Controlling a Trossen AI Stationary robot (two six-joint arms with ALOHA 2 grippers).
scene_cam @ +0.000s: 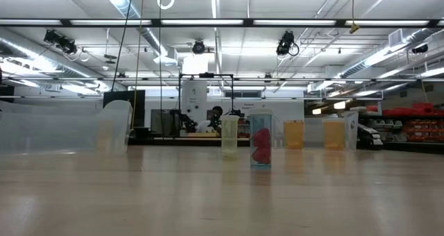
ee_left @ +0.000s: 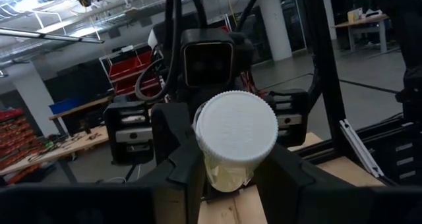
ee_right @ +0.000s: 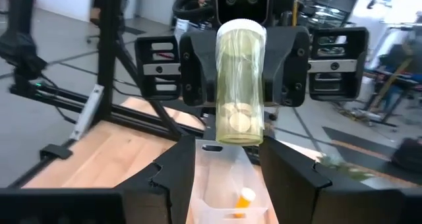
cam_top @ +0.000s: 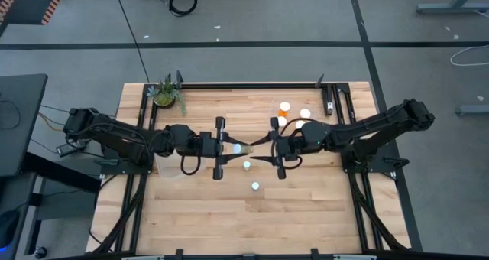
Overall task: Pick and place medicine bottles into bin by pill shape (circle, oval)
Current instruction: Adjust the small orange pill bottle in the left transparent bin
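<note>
A medicine bottle (ee_left: 236,137) with a white cap and a clear yellowish body holding pale round pills is between the fingers of my left gripper (cam_top: 231,147), above the table's middle. It also shows in the right wrist view (ee_right: 241,85). My right gripper (cam_top: 258,146) faces it from the table's right, open, its fingers (ee_right: 173,176) low on either side of the bottle's base; I see no touch. Two small white-capped bottles (cam_top: 247,165) (cam_top: 255,186) stand on the table nearer the front. Orange bottles (cam_top: 284,107) stand at the back right. My left gripper pinches the bottle's clear body (ee_left: 227,174) between its two fingers, below the cap. The fingers (ee_right: 192,66) come level from the table's left. The bottle is tilted in the hold, cap toward my left gripper, lifted clear of the table.
A clear container (ee_right: 221,184) with a small orange bottle (ee_right: 244,199) in it lies below the held bottle. A potted green plant (cam_top: 166,94) stands at the back left. The low view shows a clear bin (scene_cam: 62,128) at the left and bottles (scene_cam: 261,140) standing mid-table.
</note>
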